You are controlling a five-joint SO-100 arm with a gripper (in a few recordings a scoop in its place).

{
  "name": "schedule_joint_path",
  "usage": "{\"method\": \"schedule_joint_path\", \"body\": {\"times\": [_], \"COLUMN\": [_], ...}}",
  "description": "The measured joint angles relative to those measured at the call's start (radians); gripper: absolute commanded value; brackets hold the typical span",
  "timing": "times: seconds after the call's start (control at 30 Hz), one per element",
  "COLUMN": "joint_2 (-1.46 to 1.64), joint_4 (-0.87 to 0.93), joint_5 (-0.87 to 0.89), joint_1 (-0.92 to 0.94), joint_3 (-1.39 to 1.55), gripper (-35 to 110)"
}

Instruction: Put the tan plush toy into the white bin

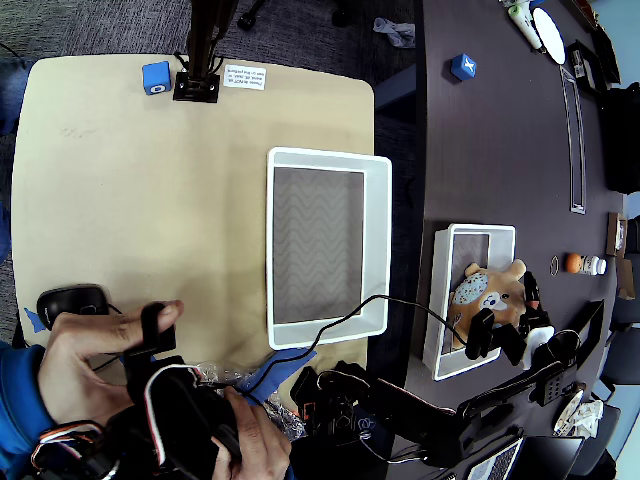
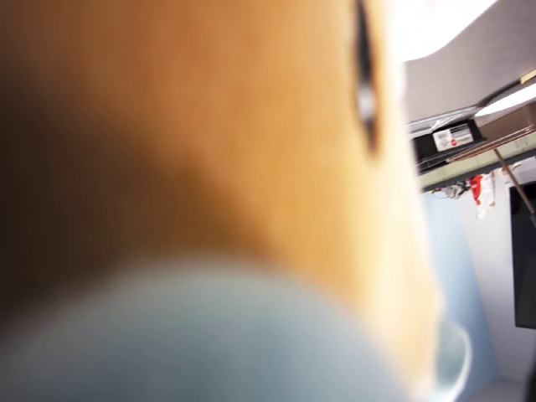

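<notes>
The tan plush toy (image 1: 492, 293) lies in a small, narrow white bin (image 1: 441, 300) on the dark table at the right of the overhead view. My black gripper (image 1: 499, 337) reaches up from the bottom edge and sits at the toy's lower end, one finger on each side of it. In the wrist view the toy (image 2: 209, 151) is a close orange-tan blur with a pale blue patch below, and whether the fingers press on it is hidden. The white bin (image 1: 378, 240), larger, with a grey mesh bottom, stands to the left on the tan table and holds nothing.
A black cable (image 1: 385, 300) runs over the large bin's near right corner. A blue cube (image 1: 156, 77) and a black stand (image 1: 196, 85) sit at the tan table's far edge. Another blue cube (image 1: 462, 67) and small clutter lie on the dark table.
</notes>
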Motion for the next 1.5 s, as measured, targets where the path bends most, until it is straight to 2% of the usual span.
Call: {"method": "schedule_joint_path", "body": {"times": [0.8,1.17,1.3,1.5], "joint_2": [0.000,-0.123,-0.129,-0.140], "joint_4": [0.009,0.009,0.009,0.009], "joint_5": [0.095,0.103,0.103,0.103], "joint_1": [0.124,0.130,0.130,0.112], "joint_3": [0.006,0.005,0.003,0.003], "gripper": [72,71,61,36]}}
